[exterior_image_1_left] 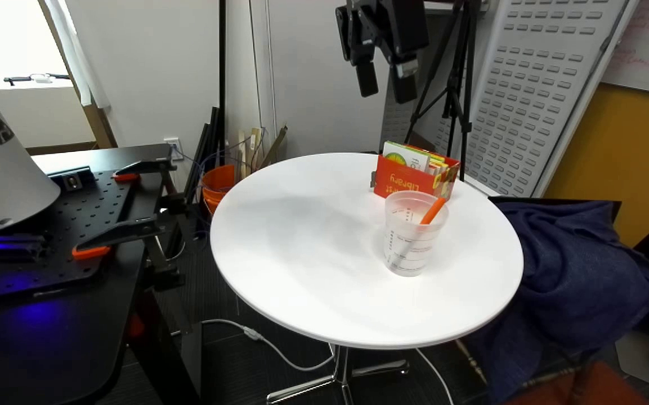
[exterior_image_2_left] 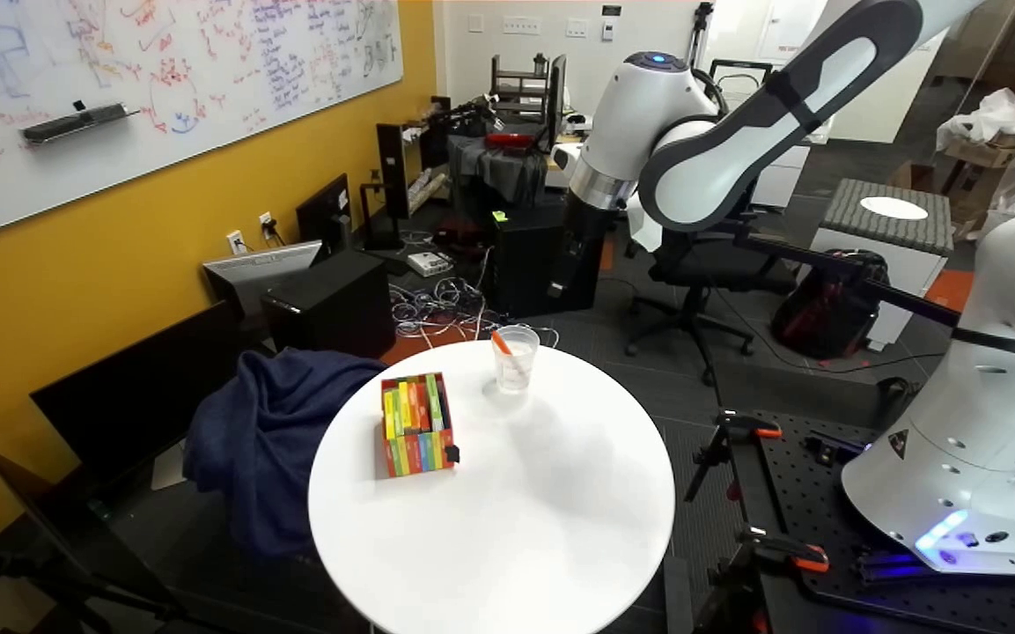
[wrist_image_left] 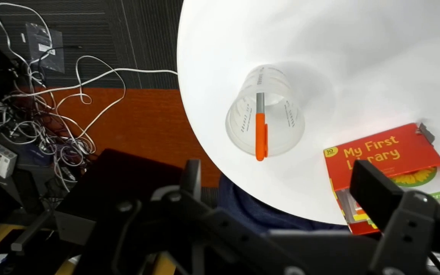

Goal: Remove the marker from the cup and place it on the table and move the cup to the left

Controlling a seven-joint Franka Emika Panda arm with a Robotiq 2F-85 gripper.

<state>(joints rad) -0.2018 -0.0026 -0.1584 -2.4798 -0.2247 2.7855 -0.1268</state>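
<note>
The gripper point(exterior_image_1_left: 386, 87) hangs well above the table point(exterior_image_1_left: 290, 242), its jaws wide apart with nothing between them. Below it the cup point(exterior_image_1_left: 411, 244) stands upright, the marker point(wrist_image_left: 261, 131) leaning inside, orange end past the rim. In the wrist view the box point(wrist_image_left: 372, 147) is partly hidden behind one jaw.

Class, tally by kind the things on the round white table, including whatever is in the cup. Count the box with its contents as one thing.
Cups: 1, the clear plastic cup
Markers: 1, the orange marker, leaning in the cup
Boxes: 1, the red box
Total: 3
</note>
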